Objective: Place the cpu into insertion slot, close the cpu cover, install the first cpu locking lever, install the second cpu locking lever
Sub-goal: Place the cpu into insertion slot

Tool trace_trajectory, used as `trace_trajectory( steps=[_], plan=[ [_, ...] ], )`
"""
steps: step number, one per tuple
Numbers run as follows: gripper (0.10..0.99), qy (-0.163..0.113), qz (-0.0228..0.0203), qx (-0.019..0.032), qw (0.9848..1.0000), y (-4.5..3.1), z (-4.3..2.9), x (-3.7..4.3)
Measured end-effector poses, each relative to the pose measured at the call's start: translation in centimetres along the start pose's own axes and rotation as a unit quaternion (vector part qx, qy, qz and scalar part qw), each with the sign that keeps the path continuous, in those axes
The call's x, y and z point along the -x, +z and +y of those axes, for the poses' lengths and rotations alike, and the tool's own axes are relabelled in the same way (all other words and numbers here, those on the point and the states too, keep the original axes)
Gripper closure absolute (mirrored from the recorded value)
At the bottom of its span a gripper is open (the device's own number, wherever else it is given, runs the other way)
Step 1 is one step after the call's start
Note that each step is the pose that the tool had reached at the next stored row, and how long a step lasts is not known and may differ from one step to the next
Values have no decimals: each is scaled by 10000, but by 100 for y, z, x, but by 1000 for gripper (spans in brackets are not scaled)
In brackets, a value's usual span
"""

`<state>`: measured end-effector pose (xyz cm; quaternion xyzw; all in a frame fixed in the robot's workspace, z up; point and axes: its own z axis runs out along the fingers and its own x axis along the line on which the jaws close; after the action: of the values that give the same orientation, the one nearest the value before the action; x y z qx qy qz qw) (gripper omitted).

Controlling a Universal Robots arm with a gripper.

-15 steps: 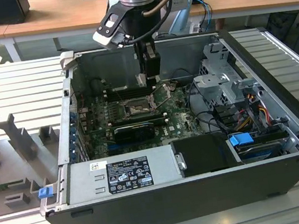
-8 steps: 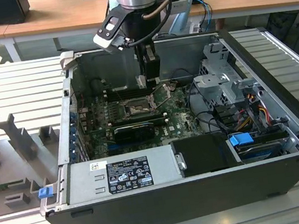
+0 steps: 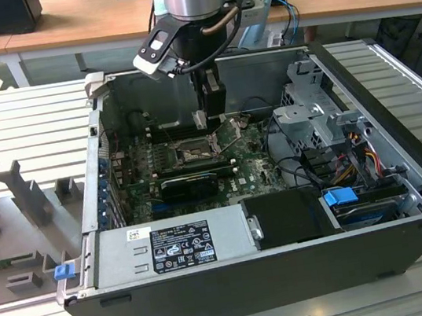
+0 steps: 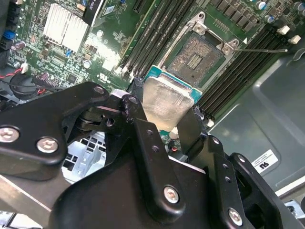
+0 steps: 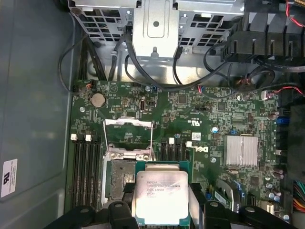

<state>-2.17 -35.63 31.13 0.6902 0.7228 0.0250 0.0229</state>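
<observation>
My gripper [image 4: 164, 109] is shut on the cpu [image 4: 162, 100], a flat square chip with a silver-grey top, its black fingers [image 4: 143, 129] clamping two opposite edges. The chip hangs tilted just above and beside the insertion slot [image 4: 202, 53], whose pin field lies bare. In the first wrist view the cpu [image 5: 161, 196] overlaps one edge of the insertion slot [image 5: 119, 179]. The cpu cover [image 5: 127, 125] is swung open, away from the socket, with a thin locking lever [image 5: 151, 139] raised beside it. In the exterior view my gripper [image 3: 207, 119] reaches down into the case over the socket [image 3: 193, 155].
Long black memory slots [image 4: 155, 36] flank the socket on both sides. A finned heat sink [image 5: 242, 150] and a black expansion card [image 3: 191, 183] sit on the motherboard. The drive cage [image 3: 312, 115], cables [image 5: 143, 78] and power supply [image 3: 172, 243] crowd the case.
</observation>
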Motion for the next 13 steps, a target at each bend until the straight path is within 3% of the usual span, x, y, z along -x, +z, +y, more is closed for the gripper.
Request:
trace_trajectory(
  steps=[13],
  plan=[
    [561,0,0,0,10000,60,-4,0]
  ],
)
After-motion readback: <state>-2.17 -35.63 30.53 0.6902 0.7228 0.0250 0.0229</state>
